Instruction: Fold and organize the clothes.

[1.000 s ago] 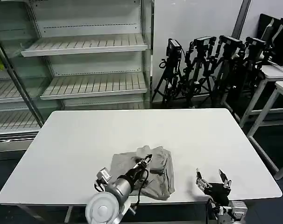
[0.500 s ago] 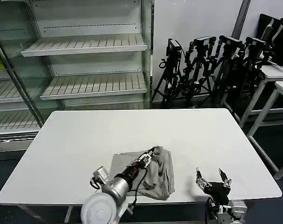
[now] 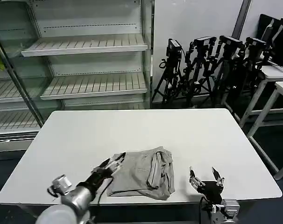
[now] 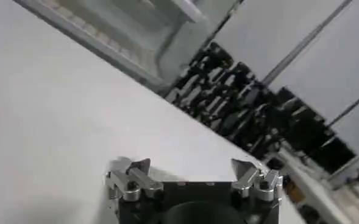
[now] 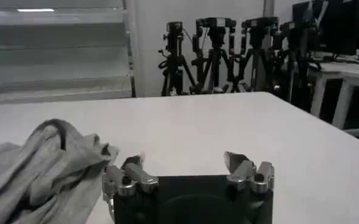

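Note:
The clothes, one light grey T-shirt [image 3: 142, 173], lie bunched and partly folded near the table's front edge, with thicker folds along the right side. No printed graphic shows. My left gripper [image 3: 114, 162] hovers at the shirt's left edge, open and holding nothing. In the left wrist view, the left gripper [image 4: 190, 165] has its jaws wide apart over bare tabletop. To the right of the shirt, my right gripper [image 3: 203, 178] stands open and apart from the cloth. The right wrist view shows the right gripper [image 5: 184, 161] with the T-shirt [image 5: 39, 165] off to its side.
The white table [image 3: 132, 130] has bare room behind and beside the shirt. Empty store shelves [image 3: 85, 46] stand behind it on the left. A row of black tripods [image 3: 211, 65] stands at the back right, with another white table [image 3: 279, 79] at the right edge.
My left gripper has let go of the shirt and drawn back left and toward the front edge. The fold it held now lies on the shirt. The right gripper has shifted slightly left.

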{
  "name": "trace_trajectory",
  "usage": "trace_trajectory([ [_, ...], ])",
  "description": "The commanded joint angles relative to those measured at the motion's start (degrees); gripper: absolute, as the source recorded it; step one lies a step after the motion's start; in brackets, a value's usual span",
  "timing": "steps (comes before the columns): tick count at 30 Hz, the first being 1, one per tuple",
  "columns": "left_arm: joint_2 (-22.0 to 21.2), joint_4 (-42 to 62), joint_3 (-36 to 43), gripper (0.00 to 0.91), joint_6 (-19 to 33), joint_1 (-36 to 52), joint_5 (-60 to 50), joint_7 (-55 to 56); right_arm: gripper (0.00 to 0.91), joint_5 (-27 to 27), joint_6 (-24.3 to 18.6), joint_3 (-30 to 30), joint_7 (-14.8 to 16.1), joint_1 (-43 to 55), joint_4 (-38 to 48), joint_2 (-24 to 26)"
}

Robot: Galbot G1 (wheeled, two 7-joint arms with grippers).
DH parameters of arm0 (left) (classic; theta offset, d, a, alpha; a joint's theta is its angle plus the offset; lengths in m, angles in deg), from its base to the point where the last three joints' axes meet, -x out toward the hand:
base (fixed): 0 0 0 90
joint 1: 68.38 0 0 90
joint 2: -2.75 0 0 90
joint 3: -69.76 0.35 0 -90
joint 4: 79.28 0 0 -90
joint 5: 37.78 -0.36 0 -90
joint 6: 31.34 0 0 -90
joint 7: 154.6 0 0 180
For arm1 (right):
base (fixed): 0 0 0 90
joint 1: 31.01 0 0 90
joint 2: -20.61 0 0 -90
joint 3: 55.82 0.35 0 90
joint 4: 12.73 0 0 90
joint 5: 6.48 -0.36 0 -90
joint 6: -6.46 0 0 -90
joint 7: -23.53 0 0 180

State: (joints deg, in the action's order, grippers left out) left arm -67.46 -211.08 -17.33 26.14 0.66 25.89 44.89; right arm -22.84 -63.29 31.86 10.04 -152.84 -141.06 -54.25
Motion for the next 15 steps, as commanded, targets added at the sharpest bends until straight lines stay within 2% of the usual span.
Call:
trace_trajectory([
  [1, 9.2, 1.0, -7.7, 0.907, -0.7, -7.1, 4.9, -3.7, 0.907, 0.6, 0.1, -1.3, 0.1, 0.1, 0.3, 0.0],
  [15, 5.3, 10.8, 0.5, 0.907, -0.7, -1.2, 2.3, -11.1, 0.907, 1.6, 0.3, 0.7, 0.3, -2.9, -1.8, -0.5],
])
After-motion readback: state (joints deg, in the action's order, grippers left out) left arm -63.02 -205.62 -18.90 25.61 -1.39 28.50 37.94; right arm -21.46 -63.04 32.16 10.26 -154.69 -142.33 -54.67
